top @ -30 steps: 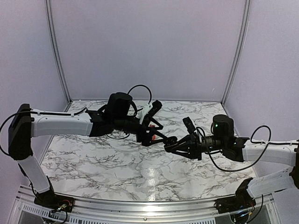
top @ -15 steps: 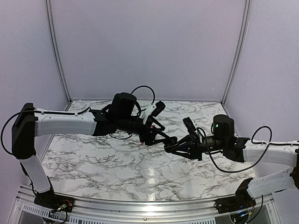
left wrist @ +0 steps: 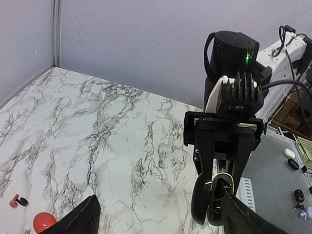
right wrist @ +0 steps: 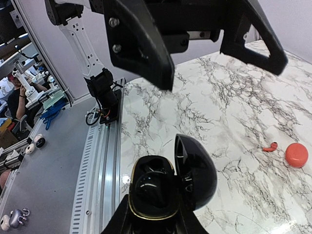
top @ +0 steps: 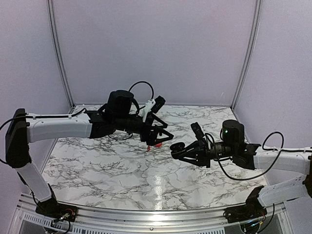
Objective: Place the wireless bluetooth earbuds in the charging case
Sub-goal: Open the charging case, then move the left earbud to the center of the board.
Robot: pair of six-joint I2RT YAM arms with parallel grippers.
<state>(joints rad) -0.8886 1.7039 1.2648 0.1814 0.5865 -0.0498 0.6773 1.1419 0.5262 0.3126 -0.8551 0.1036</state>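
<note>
My right gripper (top: 181, 150) (right wrist: 155, 225) is shut on the base of the black oval charging case (top: 177, 147) (right wrist: 155, 191) (left wrist: 218, 199). It holds the case above the table with the lid (right wrist: 196, 170) swung open. A glossy black rounded piece, apparently an earbud (right wrist: 152, 187), lies in the case's well. My left gripper (top: 164, 140) (left wrist: 161, 225) (right wrist: 219, 73) is open and holds nothing. It hangs up and to the left of the case, not touching it. A red earbud (right wrist: 269, 146) (left wrist: 16, 201) lies on the marble beside the round red case (right wrist: 296, 154) (left wrist: 44, 222) (top: 155, 145).
The marble table (top: 107, 165) is walled at the back and on both sides. A metal rail (right wrist: 95, 161) runs along its near edge by the left arm's base (right wrist: 105, 92). Small spare cases lie on a grey bench (left wrist: 280, 180) beyond the rail.
My left gripper has drawn back up and to the left from the open case, and its jaws have widened. The right arm and the case have stayed put.
</note>
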